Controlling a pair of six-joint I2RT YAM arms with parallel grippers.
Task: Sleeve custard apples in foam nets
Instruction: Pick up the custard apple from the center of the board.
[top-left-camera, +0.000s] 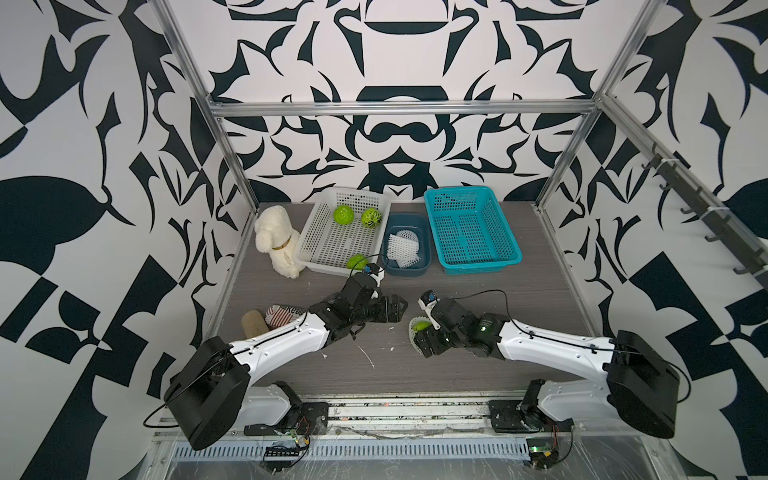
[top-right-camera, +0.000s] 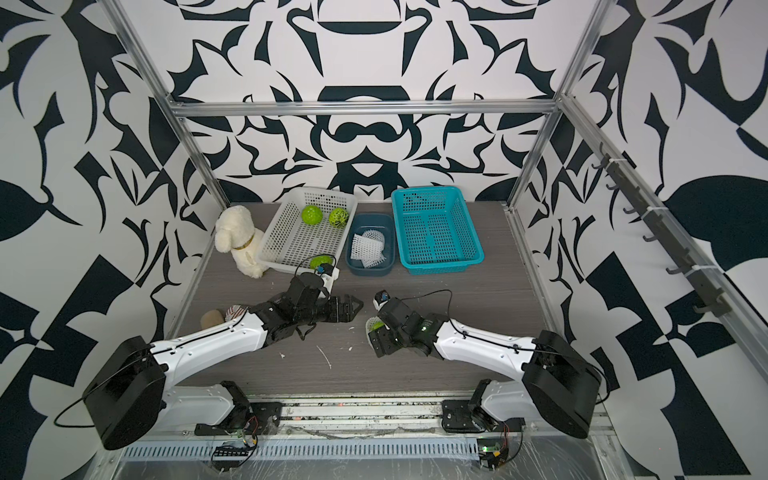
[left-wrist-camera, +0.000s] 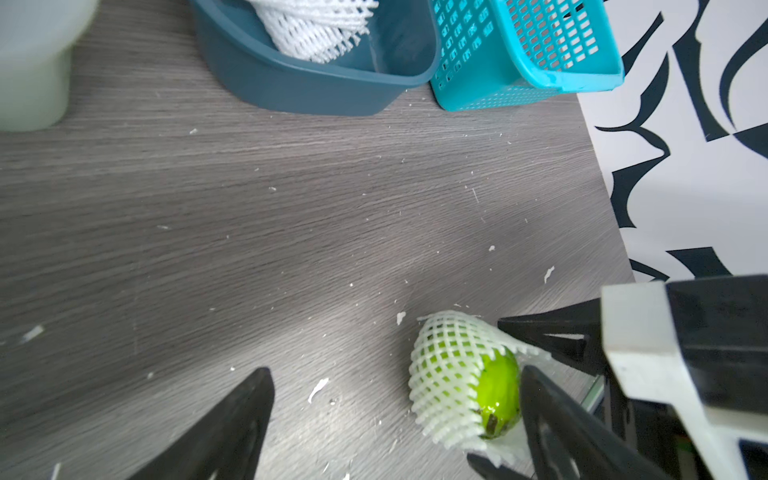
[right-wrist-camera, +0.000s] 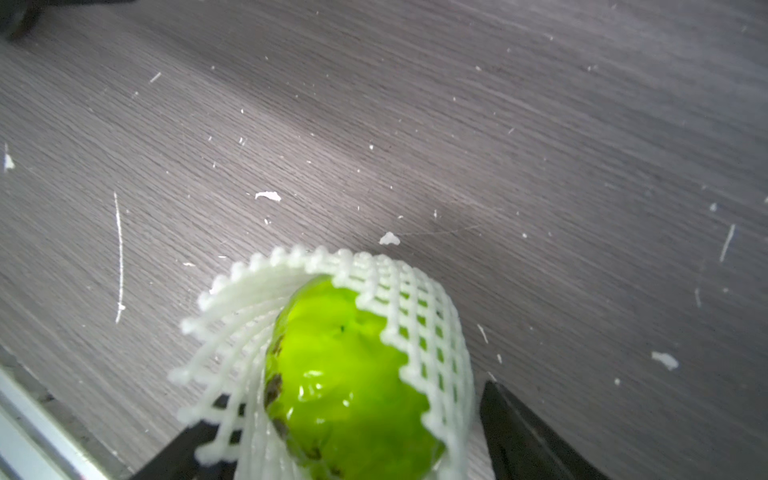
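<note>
While my right hand (right-wrist-camera: 349, 409) straddles the custard apple (right-wrist-camera: 345, 374) on the desk (right-wrist-camera: 540, 166), fingers apart, its foam net (right-wrist-camera: 419, 316) sits only partway on. I'd have my left hand (top-left-camera: 404, 309), spread wide and empty, pinch the loose rim and pull evenly.

Top views overhead; wrist views share custard apple (left-wrist-camera: 498, 392).

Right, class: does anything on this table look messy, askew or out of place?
White foam crumbs litter the grey table. The custard apple lying there is only half sleeved: its foam net sits askew, leaving one end bare. A plush dog also seems unrelated.
</note>
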